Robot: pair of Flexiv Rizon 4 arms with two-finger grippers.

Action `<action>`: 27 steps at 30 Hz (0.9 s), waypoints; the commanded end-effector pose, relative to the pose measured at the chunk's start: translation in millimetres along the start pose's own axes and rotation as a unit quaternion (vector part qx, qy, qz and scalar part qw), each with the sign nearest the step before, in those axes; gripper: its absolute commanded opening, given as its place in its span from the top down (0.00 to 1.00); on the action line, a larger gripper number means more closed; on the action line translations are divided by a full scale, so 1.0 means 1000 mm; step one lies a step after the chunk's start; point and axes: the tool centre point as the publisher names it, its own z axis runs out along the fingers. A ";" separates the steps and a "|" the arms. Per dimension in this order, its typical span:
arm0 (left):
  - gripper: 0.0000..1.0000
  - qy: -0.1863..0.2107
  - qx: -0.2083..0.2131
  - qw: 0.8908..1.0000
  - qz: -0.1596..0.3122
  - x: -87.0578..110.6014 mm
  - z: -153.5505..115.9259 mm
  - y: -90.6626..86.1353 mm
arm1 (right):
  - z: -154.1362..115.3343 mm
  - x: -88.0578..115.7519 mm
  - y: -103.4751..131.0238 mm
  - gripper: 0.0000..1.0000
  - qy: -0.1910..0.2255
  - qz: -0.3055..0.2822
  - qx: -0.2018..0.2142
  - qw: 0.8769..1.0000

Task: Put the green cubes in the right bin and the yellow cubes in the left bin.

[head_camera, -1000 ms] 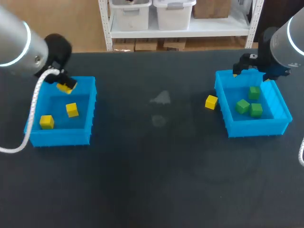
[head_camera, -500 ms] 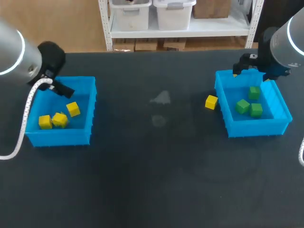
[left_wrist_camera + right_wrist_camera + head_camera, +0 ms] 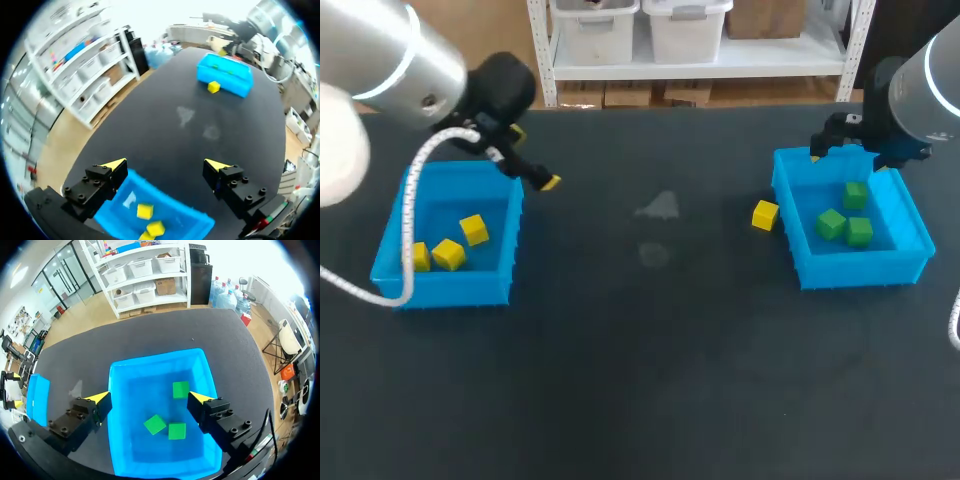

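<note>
While 3 green cubes (image 3: 831,223) are seen in the R bin (image 3: 860,272) and 3 yellow cubes (image 3: 473,229) in the L bin (image 3: 450,291), 1 stray yellow cube (image 3: 765,214) is left on the table (image 3: 650,360) just beside the R bin, w/ L gripper (image 3: 166,165) and R gripper (image 3: 149,397) both held spread, empty.

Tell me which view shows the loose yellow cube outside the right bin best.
Head view: the loose yellow cube lies in plain sight on the table, beside the right bin. The left wrist view shows it too, but far off and tiny. The right wrist view does not show it.
</note>
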 end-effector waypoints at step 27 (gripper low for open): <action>0.00 -0.102 0.033 0.992 0.073 -0.118 0.193 -0.084 | 0.000 0.001 0.000 0.00 -0.003 0.000 0.001 1.000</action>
